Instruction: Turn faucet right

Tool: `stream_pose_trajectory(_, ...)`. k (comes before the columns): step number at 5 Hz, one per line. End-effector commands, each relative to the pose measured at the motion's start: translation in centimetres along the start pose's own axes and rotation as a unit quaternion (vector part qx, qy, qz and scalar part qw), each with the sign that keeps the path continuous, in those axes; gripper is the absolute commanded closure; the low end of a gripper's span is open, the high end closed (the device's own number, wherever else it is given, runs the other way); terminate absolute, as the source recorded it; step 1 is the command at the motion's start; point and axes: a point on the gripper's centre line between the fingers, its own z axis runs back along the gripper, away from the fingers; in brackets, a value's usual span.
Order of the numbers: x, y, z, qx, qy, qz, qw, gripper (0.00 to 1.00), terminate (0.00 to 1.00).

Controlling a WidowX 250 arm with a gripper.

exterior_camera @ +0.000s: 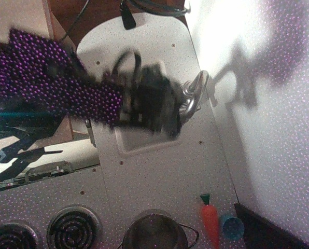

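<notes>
The faucet (195,92) is shiny silver metal with a curved spout and stands at the right edge of the grey sink (144,142). My gripper (171,115) is black and blurred with motion. It sits over the sink, right against the faucet's left side, and covers its base and lever. I cannot tell whether the jaws are open or shut, or whether they hold the faucet. The arm, wrapped in purple-dotted cloth (45,78), reaches in from the left.
A steel pot (155,231) stands at the bottom edge next to stove burners (74,228). A toy carrot (210,218) and a blue cup (232,227) lie at the bottom right. A white wall (268,114) runs along the right.
</notes>
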Motion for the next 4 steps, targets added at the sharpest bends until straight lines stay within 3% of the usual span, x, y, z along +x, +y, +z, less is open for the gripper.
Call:
stream_pose_trajectory(1, 0.8, -0.2, 1.2, 0.070, 0.026, 0.013, 0.9971, 0.00, 0.00)
stream_pose_trajectory(2, 1.9, 3.7, 0.7, 0.218, 0.086, 0.057, 0.9704, 0.00, 0.00)
stream_pose_trajectory(3, 4.0, 6.1, -0.7, 0.254, 0.093, 0.056, 0.9611, 0.00, 0.00)
stream_pose_trajectory(4, 4.7, 7.4, -1.5, 0.265, 0.099, 0.068, 0.9567, 0.00, 0.00)
